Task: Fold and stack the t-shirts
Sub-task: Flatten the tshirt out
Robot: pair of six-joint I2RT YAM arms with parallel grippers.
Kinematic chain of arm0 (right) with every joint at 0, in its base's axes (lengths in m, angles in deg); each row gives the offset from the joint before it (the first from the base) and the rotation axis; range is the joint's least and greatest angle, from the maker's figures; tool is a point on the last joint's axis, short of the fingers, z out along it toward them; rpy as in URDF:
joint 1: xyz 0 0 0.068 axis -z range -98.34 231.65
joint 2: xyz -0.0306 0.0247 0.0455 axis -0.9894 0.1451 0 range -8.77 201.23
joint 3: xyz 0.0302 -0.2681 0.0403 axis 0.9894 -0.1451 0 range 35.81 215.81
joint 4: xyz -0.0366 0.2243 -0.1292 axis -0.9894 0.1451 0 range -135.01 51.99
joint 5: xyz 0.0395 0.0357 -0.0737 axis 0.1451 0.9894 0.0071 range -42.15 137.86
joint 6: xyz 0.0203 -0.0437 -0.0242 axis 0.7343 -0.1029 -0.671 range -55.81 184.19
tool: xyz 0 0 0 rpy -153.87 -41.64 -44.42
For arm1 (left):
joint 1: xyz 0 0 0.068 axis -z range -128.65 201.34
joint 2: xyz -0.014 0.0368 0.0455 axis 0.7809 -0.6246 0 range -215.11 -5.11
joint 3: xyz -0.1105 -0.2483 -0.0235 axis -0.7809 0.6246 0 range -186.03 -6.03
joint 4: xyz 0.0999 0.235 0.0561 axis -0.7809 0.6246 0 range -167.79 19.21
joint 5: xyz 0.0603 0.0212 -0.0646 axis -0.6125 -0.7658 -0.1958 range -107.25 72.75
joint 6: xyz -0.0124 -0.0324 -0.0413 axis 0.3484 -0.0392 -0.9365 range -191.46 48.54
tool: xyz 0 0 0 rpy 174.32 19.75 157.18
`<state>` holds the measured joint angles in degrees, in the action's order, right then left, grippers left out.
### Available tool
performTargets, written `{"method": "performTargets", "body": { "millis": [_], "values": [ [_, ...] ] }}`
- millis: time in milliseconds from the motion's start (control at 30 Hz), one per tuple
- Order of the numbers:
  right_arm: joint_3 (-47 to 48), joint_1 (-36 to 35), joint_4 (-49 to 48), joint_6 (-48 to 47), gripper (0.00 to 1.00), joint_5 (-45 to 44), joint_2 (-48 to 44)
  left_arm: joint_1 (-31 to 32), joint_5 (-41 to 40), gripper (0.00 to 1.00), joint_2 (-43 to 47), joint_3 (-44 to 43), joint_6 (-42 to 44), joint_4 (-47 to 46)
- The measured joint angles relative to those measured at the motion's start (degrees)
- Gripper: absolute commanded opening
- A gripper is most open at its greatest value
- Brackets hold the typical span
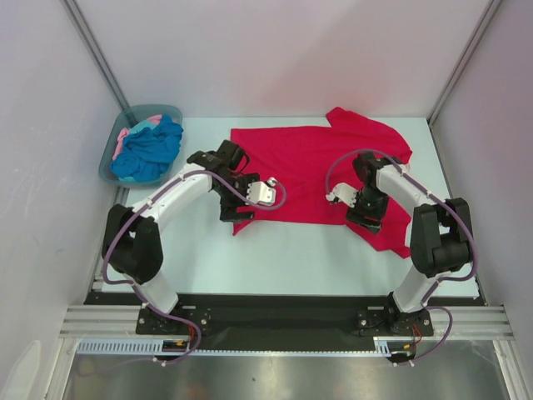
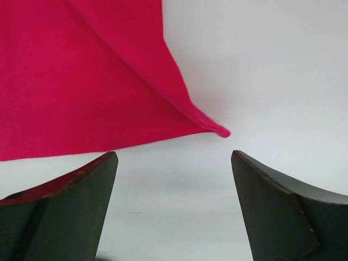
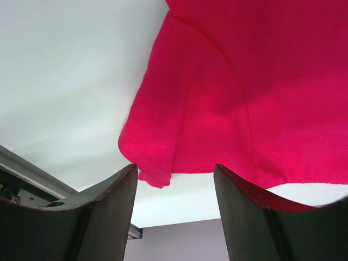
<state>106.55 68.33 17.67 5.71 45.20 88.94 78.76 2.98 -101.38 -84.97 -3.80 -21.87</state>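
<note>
Hovering over the red t-shirt (image 1: 300,171), both arms are working its near edge. The shirt lies spread flat on the desk (image 1: 291,262) in the middle of the top view, with its long axis running left to right: the straight hem is at the left and the sleeves are at the right.

In the left wrist view, the left fingers (image 2: 70,206) are spread wide with nothing between them. The shirt's pointed corner sits just beyond the gap, and the cloth fans out toward the upper left of that frame. That's the near hem corner, and the left arm is clearly the closer one to it.

In the right wrist view, the right fingers (image 3: 87,217) are also parted and not clamping anything. The rounded hem of the near sleeve hangs just above their gap, with the cloth spreading toward the upper right.

So each arm has its own end of the near edge straight ahead of its fingers. A pinch at both ends looks like the coming move, before lifting that edge over.

Up in the top view's upper left, the blue t-shirt (image 1: 151,152) and the pink t-shirt (image 1: 125,135) wait crumpled in the tub (image 1: 158,108), well apart from the action.
</note>
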Motion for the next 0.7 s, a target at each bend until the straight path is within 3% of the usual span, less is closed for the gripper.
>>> {"method": "performTargets", "body": {
  "millis": [200,400,700],
  "values": [
    [1.07,0.07,-0.44,-0.07,0.64,-0.96,0.00,1.49,1.62,0.97,-0.07,0.52,-3.63,0.92],
    [4.31,0.33,-0.81,-0.04,0.64,-1.05,0.02,3.08,2.23,0.96,-1.81,1.57,-6.21,0.15],
    [10.38,0.31,-1.27,0.61,0.64,-0.94,0.22,4.57,-2.54,0.68,-8.74,2.78,-10.29,-5.31]
  ]
}}
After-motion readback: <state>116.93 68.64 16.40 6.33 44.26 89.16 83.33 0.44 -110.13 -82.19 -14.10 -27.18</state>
